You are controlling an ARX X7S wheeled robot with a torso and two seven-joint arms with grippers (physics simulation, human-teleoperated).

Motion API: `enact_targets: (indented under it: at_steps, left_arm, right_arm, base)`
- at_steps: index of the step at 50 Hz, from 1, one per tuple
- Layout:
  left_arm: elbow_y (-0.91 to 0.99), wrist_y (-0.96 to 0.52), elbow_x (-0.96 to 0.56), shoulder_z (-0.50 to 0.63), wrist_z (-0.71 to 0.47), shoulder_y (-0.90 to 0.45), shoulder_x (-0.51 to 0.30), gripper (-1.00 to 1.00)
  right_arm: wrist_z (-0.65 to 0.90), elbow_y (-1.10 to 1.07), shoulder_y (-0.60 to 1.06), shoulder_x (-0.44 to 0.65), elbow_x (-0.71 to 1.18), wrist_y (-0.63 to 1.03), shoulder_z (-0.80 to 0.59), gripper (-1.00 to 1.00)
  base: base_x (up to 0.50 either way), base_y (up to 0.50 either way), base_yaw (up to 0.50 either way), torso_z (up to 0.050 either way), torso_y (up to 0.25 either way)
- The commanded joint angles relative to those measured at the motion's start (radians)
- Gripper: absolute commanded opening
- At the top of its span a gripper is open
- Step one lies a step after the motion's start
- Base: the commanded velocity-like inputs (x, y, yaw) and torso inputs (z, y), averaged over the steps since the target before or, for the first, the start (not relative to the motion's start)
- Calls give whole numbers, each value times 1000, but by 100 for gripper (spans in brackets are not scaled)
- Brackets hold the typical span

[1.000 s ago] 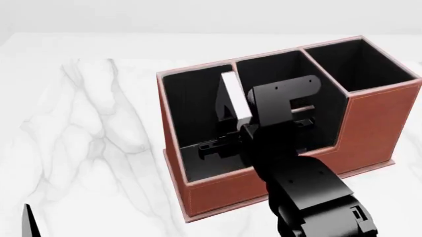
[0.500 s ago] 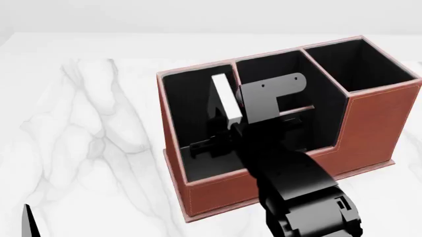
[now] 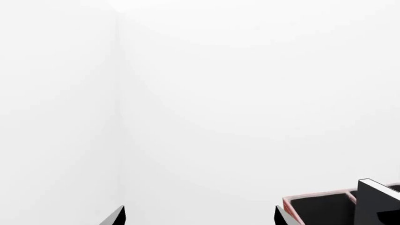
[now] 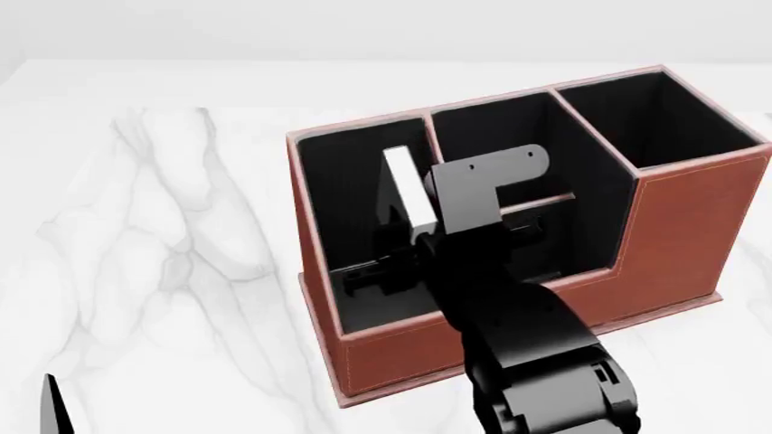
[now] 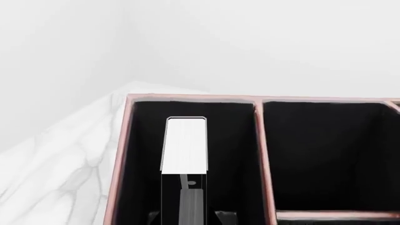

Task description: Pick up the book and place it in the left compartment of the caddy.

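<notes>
The reddish-brown caddy stands on the marble table, and its rim also shows in the right wrist view. My right gripper is shut on the near end of the book. The book stands on edge with its white pages showing, held above the left compartment, its top well above the rim. The black arm hides the book's lower part. My left gripper is open and empty, away from the caddy, a black sliver at the head view's lower left.
The middle slot with a crossbar and the square right slot sit right of the book. White marble table lies left of the caddy. A caddy corner shows in the left wrist view.
My right arm has carried the book leftward and a little lower, from above the divider to above the left compartment. The left arm has not moved.
</notes>
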Motion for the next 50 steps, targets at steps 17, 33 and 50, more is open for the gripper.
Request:
enact_targets:
  at_steps: [17, 33, 50]
  left_arm:
    - [-4, 4, -4, 3, -5, -1, -4, 100]
    - [-13, 10, -8, 5, -7, -4, -5, 100]
    - [-11, 12, -9, 6, -10, -3, -9, 100]
  right_arm:
    - [-71, 295, 73, -112, -84, -173, 5, -100]
    - [-123, 546, 135, -199, -95, -293, -3, -100]
    - [-94, 562, 140, -200, 31, -301, -142, -100]
  base:
    - [0, 0, 0, 0, 1]
    - [0, 0, 0, 1, 2]
    - [0, 0, 0, 0, 1]
